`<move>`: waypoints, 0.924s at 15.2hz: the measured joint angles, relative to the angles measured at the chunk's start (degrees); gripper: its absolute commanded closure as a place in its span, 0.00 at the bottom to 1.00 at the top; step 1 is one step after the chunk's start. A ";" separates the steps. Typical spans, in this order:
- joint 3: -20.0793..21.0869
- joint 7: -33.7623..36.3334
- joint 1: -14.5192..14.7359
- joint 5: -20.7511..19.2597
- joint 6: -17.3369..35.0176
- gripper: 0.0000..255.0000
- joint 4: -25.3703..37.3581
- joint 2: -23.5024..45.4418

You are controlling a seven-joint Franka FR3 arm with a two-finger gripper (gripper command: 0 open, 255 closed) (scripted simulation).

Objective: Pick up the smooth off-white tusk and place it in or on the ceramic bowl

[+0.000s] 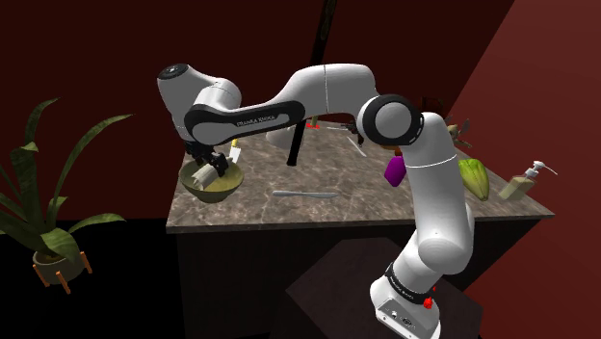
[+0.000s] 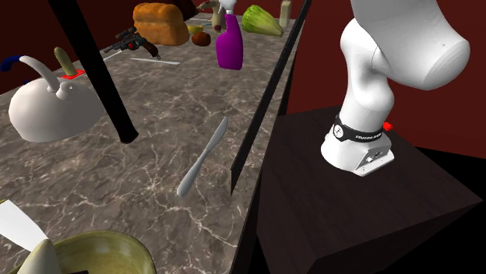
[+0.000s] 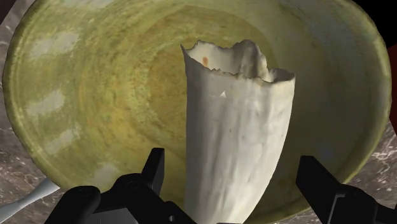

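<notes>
An off-white tusk (image 3: 238,133) with a jagged broad end stands leaning inside the green-yellow glazed bowl (image 3: 83,95). My gripper (image 3: 235,181) hangs right over it, open, one finger (image 3: 154,167) on each side of the tusk and neither touching it. In the shoulder view the gripper (image 1: 206,160) hovers over the bowl (image 1: 216,187) at the counter's left end, with the tusk (image 1: 204,174) showing pale inside. The second exterior view catches the bowl's rim (image 2: 105,247) and a cream pointed end of the tusk (image 2: 40,257).
A grey knife (image 1: 305,195) lies mid-counter near the front edge. A black post (image 1: 298,140) rises behind it. A white kettle (image 2: 51,109), purple spray bottle (image 2: 228,47), bread loaf (image 2: 160,22), green cabbage (image 1: 474,178) and soap dispenser (image 1: 525,181) stand further along. A potted plant (image 1: 48,193) sits on the floor.
</notes>
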 measured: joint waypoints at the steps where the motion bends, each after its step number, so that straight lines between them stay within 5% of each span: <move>1: 0.00 0.00 0.00 0.00 0.01 0.00 -0.01 0.00; 2: 0.00 0.00 0.00 0.00 0.01 1.00 -0.01 0.00; 14: 0.09 -0.29 0.10 0.17 -0.71 1.00 0.57 -0.22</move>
